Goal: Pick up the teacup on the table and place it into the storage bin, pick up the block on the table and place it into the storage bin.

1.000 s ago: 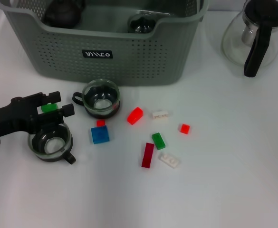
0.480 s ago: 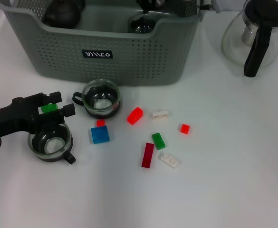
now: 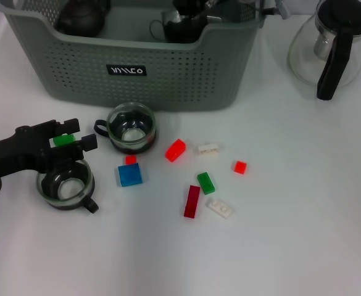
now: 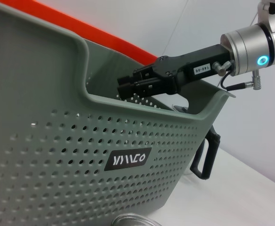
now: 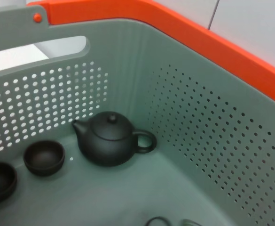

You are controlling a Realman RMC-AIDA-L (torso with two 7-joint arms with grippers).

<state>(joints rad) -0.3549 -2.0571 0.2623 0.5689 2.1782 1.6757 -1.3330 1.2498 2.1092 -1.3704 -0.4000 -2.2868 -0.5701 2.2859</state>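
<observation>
The right pincer [image 3: 189, 18] now reaches farther into the bin [image 3: 168, 74], a teacup [image 3: 171, 29] beneath it.

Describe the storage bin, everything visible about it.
The storage bin is a large grey-green plastic basket with perforated walls, a dipped front rim and a small black label in white lettering. It stands upright at the far side of the white table. The right wrist view shows an orange rim, a handle slot, and inside a dark teapot and small dark bowls. The right gripper reaches in over the rim.
</observation>
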